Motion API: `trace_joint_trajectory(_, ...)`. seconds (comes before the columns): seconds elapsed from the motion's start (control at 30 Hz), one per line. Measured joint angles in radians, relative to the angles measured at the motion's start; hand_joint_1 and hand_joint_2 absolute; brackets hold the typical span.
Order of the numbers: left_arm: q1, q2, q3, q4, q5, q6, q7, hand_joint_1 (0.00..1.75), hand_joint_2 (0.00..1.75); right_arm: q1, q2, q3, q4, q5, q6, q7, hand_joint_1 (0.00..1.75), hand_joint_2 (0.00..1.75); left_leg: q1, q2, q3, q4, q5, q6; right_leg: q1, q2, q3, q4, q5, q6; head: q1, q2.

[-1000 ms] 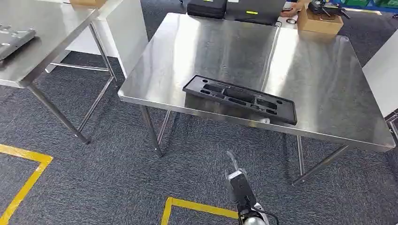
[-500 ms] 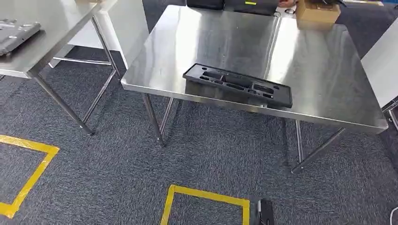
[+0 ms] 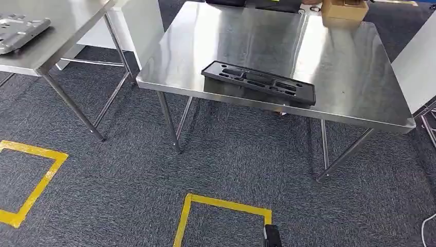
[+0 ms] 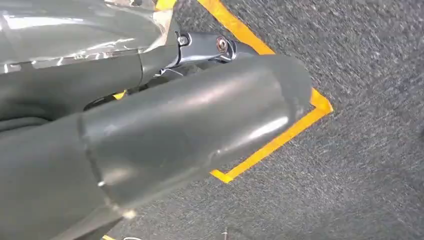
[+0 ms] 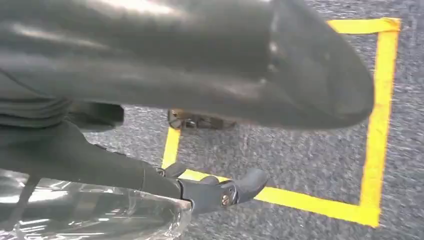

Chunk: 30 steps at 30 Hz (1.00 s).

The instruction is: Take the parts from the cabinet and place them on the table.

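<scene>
One black tray (image 3: 258, 83) lies flat on the steel worktop (image 3: 349, 72), set close to its near edge and a little skewed to it. By the look of it, that part is delivered, and the robot stands back on the carpet (image 3: 128, 175) with open floor between it and the worktop. No cabinet is in sight, so how many parts are left I can't say; my guess is another trip is due.

The left hand (image 4: 150, 130) hangs low over the carpet, its thick grey thumb across the wrist camera; whether the fingers are loose or clenched, I cannot tell. The right hand (image 5: 210, 75) hangs the same way, dark fingers (image 5: 220, 192) stretched out with nothing seen between them, though its grasp can't be judged either.

Room to move: yellow tape squares (image 3: 221, 216) mark the carpet. A second worktop (image 3: 61, 31) to the left carries a grey metal plate (image 3: 20, 32), with a gap between the two sets of legs. A cardboard box (image 3: 344, 9) sits at the far edge. Plenty of bare steel lies behind and right of the tray.
</scene>
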State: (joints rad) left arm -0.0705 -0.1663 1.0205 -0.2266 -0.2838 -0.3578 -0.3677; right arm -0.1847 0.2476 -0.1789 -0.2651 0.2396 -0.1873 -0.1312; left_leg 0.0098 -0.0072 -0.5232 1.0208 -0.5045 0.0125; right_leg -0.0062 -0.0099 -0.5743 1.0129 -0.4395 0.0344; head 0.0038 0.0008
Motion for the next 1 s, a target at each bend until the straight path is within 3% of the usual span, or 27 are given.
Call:
trace_joint_trajectory(0.03, 0.0, -0.001, 0.0, 0.001, 0.0, 0.0, 0.0, 0.0, 0.0, 0.002, -0.001, 0.0, 0.003, 0.0, -0.002, -0.002, 0.0, 0.0, 0.01, 0.005, -0.006, -0.014, 0.014, 0.017, 0.008, 0.002, -0.007, 0.006, -0.005, 0.005, 0.001, 0.0)
trace_joint_trajectory(0.07, -0.002, -0.002, 0.0, 0.002, 0.0, 0.0, 0.0, 0.0, 0.0, 0.002, -0.004, 0.0, 0.005, -0.001, -0.002, -0.003, 0.0, 0.0, 0.006, 0.008, -0.017, -0.015, 0.025, 0.026, 0.001, 0.005, -0.022, 0.03, -0.039, 0.0, 0.0, 0.0)
trace_joint_trajectory(0.1, -0.002, -0.001, -0.001, 0.002, -0.005, -0.001, 0.0, 0.0, 0.0, 0.002, -0.003, 0.0, 0.007, -0.012, 0.007, -0.014, 0.0, 0.0, 0.007, 0.01, -0.03, -0.014, 0.036, 0.036, 0.001, 0.006, -0.043, 0.079, -0.09, -0.01, 0.009, 0.0)
trace_joint_trajectory(0.17, -0.001, 0.0, -0.003, 0.001, -0.013, -0.005, -0.001, 0.0, 0.0, 0.002, -0.007, -0.01, 0.008, -0.033, 0.031, -0.042, 0.0, 0.0, 0.005, 0.013, -0.059, -0.013, 0.058, 0.037, -0.003, 0.007, -0.079, 0.222, -0.182, -0.017, 0.009, 0.0)
trace_joint_trajectory(0.2, -0.001, 0.001, -0.003, 0.001, -0.018, -0.008, -0.001, 0.0, 0.0, 0.002, -0.008, -0.014, 0.009, -0.035, 0.035, -0.051, 0.0, 0.0, 0.005, 0.015, -0.076, -0.013, 0.07, 0.036, -0.004, 0.007, -0.086, 0.281, -0.199, -0.01, 0.011, 0.0)
trace_joint_trajectory(0.23, -0.001, 0.001, -0.005, 0.002, -0.023, -0.009, -0.001, 0.0, 0.0, 0.003, -0.01, -0.016, 0.011, -0.048, 0.037, -0.058, 0.0, 0.0, 0.005, 0.017, -0.092, -0.013, 0.083, 0.035, -0.006, 0.007, -0.076, 0.301, -0.189, 0.001, 0.01, 0.0)
trace_joint_trajectory(0.27, -0.001, 0.0, -0.008, 0.003, -0.032, -0.009, 0.001, 0.0, 0.0, 0.006, -0.013, -0.023, 0.013, -0.072, 0.048, -0.071, 0.0, 0.0, 0.006, 0.017, -0.108, -0.012, 0.095, 0.031, -0.008, 0.007, -0.047, 0.279, -0.158, 0.016, 0.011, 0.0)
trace_joint_trajectory(0.33, 0.0, 0.0, -0.019, 0.007, -0.045, -0.01, 0.004, 0.0, 0.0, 0.011, -0.018, -0.053, 0.014, -0.133, 0.089, -0.101, 0.0, 0.0, 0.009, 0.017, -0.136, -0.011, 0.119, 0.021, -0.014, 0.007, 0.05, 0.153, -0.099, 0.037, 0.01, 0.0)
trace_joint_trajectory(0.37, 0.0, 0.0, -0.021, 0.008, -0.051, -0.011, 0.004, 0.0, 0.0, 0.012, -0.019, -0.073, 0.014, -0.136, 0.09, -0.107, 0.0, 0.0, 0.008, 0.016, -0.144, -0.01, 0.131, 0.014, -0.018, 0.007, 0.118, 0.057, -0.103, 0.035, 0.011, 0.0)
trace_joint_trajectory(0.4, 0.0, 0.0, -0.024, 0.008, -0.053, -0.011, 0.005, 0.0, 0.0, 0.013, -0.021, -0.082, 0.014, -0.136, 0.086, -0.108, 0.0, 0.0, 0.004, 0.015, -0.152, -0.008, 0.142, 0.004, -0.007, 0.008, 0.181, -0.045, -0.134, 0.026, 0.012, 0.0)
trace_joint_trajectory(0.43, 0.001, 0.0, -0.027, 0.009, -0.061, -0.01, 0.011, 0.0, 0.0, 0.016, -0.024, -0.092, 0.015, -0.16, 0.085, -0.105, 0.0, 0.0, 0.004, 0.017, -0.152, -0.013, 0.156, -0.001, -0.005, 0.012, 0.167, -0.056, -0.14, 0.011, 0.004, 0.0)
trace_joint_trajectory(0.5, 0.0, 0.001, -0.032, 0.009, -0.063, -0.009, 0.017, 0.0, 0.0, 0.025, -0.027, -0.123, 0.019, -0.187, 0.085, -0.101, 0.0, 0.0, 0.006, 0.017, -0.148, -0.025, 0.178, -0.011, 0.002, 0.012, 0.158, -0.047, -0.131, -0.002, 0.005, 0.0)
trace_joint_trajectory(0.53, 0.005, 0.002, -0.032, 0.011, -0.066, -0.009, 0.018, 0.0, 0.0, 0.034, -0.028, -0.136, 0.022, -0.195, 0.088, -0.098, 0.0, 0.0, 0.008, 0.013, -0.153, -0.028, 0.191, -0.019, -0.006, 0.009, 0.144, -0.051, -0.117, -0.02, 0.005, 0.0)
trace_joint_trajectory(0.57, 0.005, 0.002, -0.033, 0.012, -0.068, -0.009, 0.017, 0.0, 0.0, 0.036, -0.029, -0.144, 0.024, -0.196, 0.088, -0.098, 0.0, 0.0, 0.013, 0.013, -0.166, -0.014, 0.148, -0.022, -0.018, 0.005, 0.137, -0.048, -0.104, -0.032, 0.002, 0.0)
trace_joint_trajectory(0.63, 0.007, 0.003, -0.034, 0.014, -0.07, -0.008, 0.018, 0.0, 0.0, 0.042, -0.029, -0.154, 0.024, -0.2, 0.09, -0.098, 0.0, 0.0, 0.014, 0.011, -0.185, 0.096, -0.005, -0.026, -0.008, 0.003, 0.107, -0.049, -0.078, -0.056, -0.005, 0.0)
trace_joint_trajectory(0.67, 0.006, 0.003, -0.037, 0.015, -0.07, -0.008, 0.018, 0.0, 0.0, 0.042, -0.029, -0.161, 0.025, -0.21, 0.096, -0.101, 0.0, 0.0, 0.014, 0.008, -0.195, 0.177, -0.062, -0.029, -0.004, 0.001, 0.093, -0.048, -0.064, -0.06, -0.004, 0.0)
trace_joint_trajectory(0.7, 0.005, 0.004, -0.039, 0.015, -0.07, -0.008, 0.018, 0.0, 0.0, 0.042, -0.029, -0.171, 0.025, -0.22, 0.109, -0.108, 0.0, 0.0, 0.014, 0.009, -0.2, 0.25, -0.087, -0.031, 0.001, 0.0, 0.078, -0.047, -0.052, -0.061, -0.005, 0.0)
trace_joint_trajectory(0.73, 0.005, 0.005, -0.041, 0.015, -0.07, -0.006, 0.018, 0.0, 0.0, 0.043, -0.031, -0.178, 0.025, -0.22, 0.117, -0.117, 0.0, 0.0, 0.014, 0.009, -0.196, 0.294, -0.075, -0.032, 0.005, -0.002, 0.069, -0.043, -0.04, -0.062, -0.005, 0.0)
trace_joint_trajectory(0.77, 0.005, 0.005, -0.042, 0.015, -0.07, -0.005, 0.018, 0.0, 0.0, 0.043, -0.032, -0.182, 0.026, -0.207, 0.118, -0.119, 0.0, 0.0, 0.014, 0.009, -0.177, 0.304, -0.038, -0.03, 0.007, -0.002, 0.048, -0.038, -0.028, -0.06, -0.005, 0.0)
trace_joint_trajectory(0.8, 0.005, 0.005, -0.042, 0.015, -0.07, -0.002, 0.02, 0.0, 0.0, 0.043, -0.034, -0.183, 0.026, -0.188, 0.106, -0.118, 0.0, 0.0, 0.014, 0.009, -0.143, 0.279, 0.002, -0.026, 0.008, -0.002, 0.029, -0.03, -0.019, -0.057, -0.006, 0.0)
trace_joint_trajectory(0.83, 0.005, 0.005, -0.042, 0.016, -0.07, 0.0, 0.022, 0.0, 0.0, 0.043, -0.035, -0.182, 0.028, -0.173, 0.096, -0.114, 0.0, 0.0, 0.014, 0.009, -0.088, 0.219, 0.03, -0.023, 0.008, -0.001, 0.01, -0.022, -0.012, -0.053, -0.005, 0.0)
trace_joint_trajectory(0.87, 0.004, 0.005, -0.043, 0.016, -0.07, 0.002, 0.023, 0.0, 0.0, 0.043, -0.036, -0.181, 0.029, -0.174, 0.09, -0.109, 0.0, 0.0, 0.014, 0.008, -0.017, 0.132, 0.025, -0.017, 0.009, 0.0, -0.001, -0.014, -0.005, -0.049, -0.006, 0.0)
trace_joint_trajectory(0.9, 0.001, 0.005, -0.044, 0.016, -0.071, 0.004, 0.023, 0.0, 0.0, 0.045, -0.036, -0.181, 0.029, -0.182, 0.092, -0.108, 0.0, 0.0, 0.009, 0.005, 0.047, 0.037, -0.023, -0.013, 0.013, 0.0, -0.012, -0.008, 0.0, -0.042, -0.006, 0.0)
trace_joint_trajectory(0.93, -0.002, 0.005, -0.045, 0.016, -0.072, 0.004, 0.021, 0.0, 0.0, 0.045, -0.036, -0.182, 0.029, -0.192, 0.1, -0.111, 0.0, 0.0, 0.007, 0.003, 0.07, -0.011, -0.04, -0.008, 0.013, -0.002, -0.014, -0.005, 0.007, -0.037, -0.003, 0.0)
trace_joint_trajectory(1.0, -0.003, 0.005, -0.046, 0.017, -0.073, 0.003, 0.019, 0.0, 0.0, 0.042, -0.036, -0.187, 0.03, -0.195, 0.109, -0.117, 0.0, 0.0, -0.004, 0.004, 0.059, -0.021, -0.042, -0.002, 0.007, -0.006, -0.029, -0.007, 0.032, -0.023, -0.006, 0.0)
